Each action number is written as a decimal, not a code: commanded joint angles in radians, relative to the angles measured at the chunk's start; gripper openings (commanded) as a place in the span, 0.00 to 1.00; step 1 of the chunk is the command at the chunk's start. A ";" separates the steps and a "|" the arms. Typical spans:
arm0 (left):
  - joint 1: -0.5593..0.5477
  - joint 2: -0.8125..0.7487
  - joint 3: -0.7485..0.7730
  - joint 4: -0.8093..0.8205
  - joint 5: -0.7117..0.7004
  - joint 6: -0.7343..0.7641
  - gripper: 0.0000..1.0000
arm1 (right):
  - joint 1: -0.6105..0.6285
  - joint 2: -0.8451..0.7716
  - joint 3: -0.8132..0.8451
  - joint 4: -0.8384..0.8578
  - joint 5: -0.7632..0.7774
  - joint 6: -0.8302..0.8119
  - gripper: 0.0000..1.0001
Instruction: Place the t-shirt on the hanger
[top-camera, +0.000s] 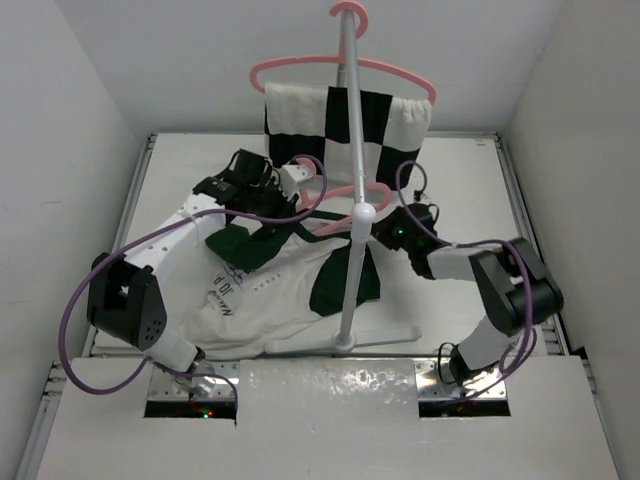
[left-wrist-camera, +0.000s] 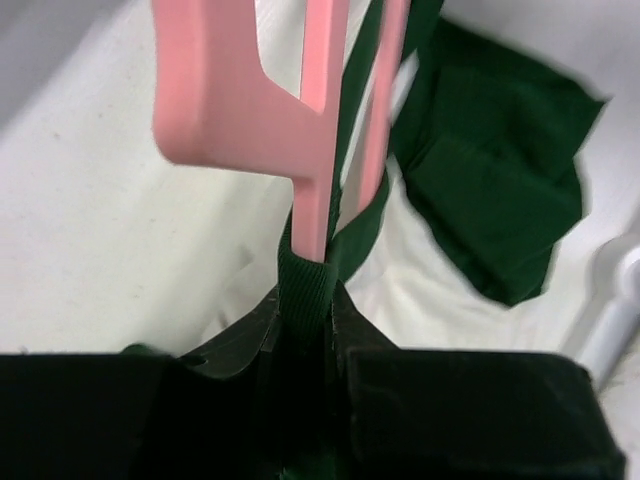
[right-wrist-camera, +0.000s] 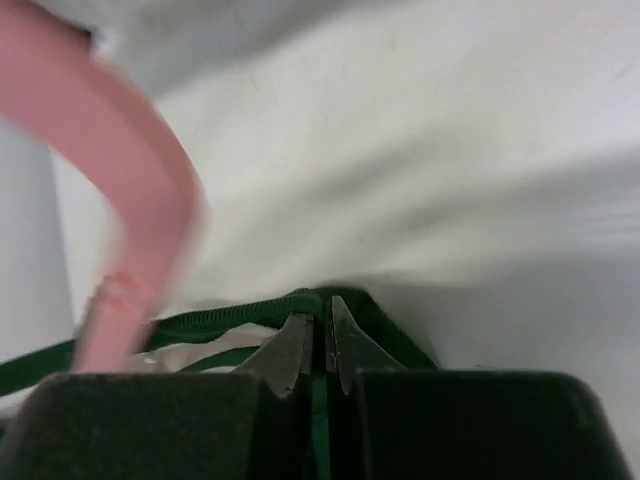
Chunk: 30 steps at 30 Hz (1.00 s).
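The cream t-shirt (top-camera: 270, 285) with dark green sleeves lies on the table, its collar lifted toward the rack pole. The pink hanger (top-camera: 375, 192) sits low at the collar, beside the pole. My left gripper (top-camera: 290, 218) is shut on the ribbed green collar (left-wrist-camera: 305, 285), and the hanger's arm (left-wrist-camera: 250, 90) runs down into the collar right at the jaws. My right gripper (top-camera: 383, 228) is shut on the collar's other side (right-wrist-camera: 300, 303), with the hanger (right-wrist-camera: 130, 230) to its left. The left gripper (left-wrist-camera: 305, 300) and the right gripper (right-wrist-camera: 325, 320) both fill the bottom of their wrist views.
A white rack pole (top-camera: 352, 180) rises from a base (top-camera: 345, 342) on the table between the grippers. At its top hangs a second pink hanger (top-camera: 290, 66) with a black-and-white checkered cloth (top-camera: 345, 125). White walls close in both sides.
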 joint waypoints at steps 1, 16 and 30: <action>0.022 -0.104 -0.029 -0.034 -0.135 0.204 0.00 | -0.127 -0.140 -0.070 -0.068 0.071 -0.063 0.00; 0.013 -0.093 -0.134 0.036 -0.474 0.473 0.00 | -0.276 -0.343 0.146 -0.478 -0.051 -0.626 0.00; 0.020 -0.113 -0.226 0.038 -0.534 0.660 0.00 | -0.192 -0.372 0.283 -0.696 0.156 -0.834 0.00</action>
